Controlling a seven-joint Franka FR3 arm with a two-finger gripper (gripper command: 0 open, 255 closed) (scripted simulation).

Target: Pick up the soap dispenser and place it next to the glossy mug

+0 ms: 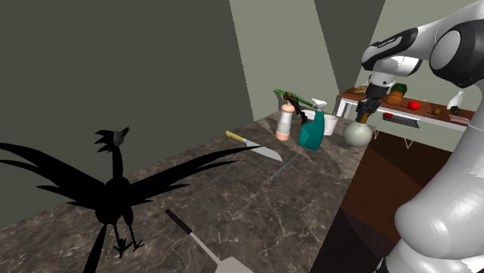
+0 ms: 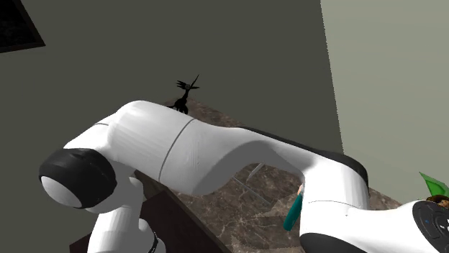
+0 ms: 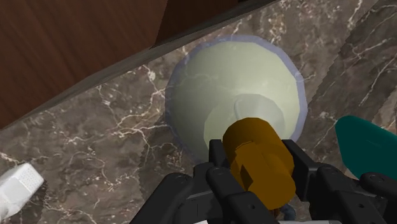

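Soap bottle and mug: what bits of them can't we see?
Wrist view: the soap dispenser has its neck hidden under the brown pump and the gripper clasping it.
Shoulder view: the mug is too small to show a handle or shine.
Second exterior view: the arm covers most of the counter.

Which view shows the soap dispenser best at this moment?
The wrist view: the soap dispenser sits close, pale round body plain, brown pump top clasped by the hand. The shoulder view shows it small, far off. In the second exterior view the white arm blocks that corner.
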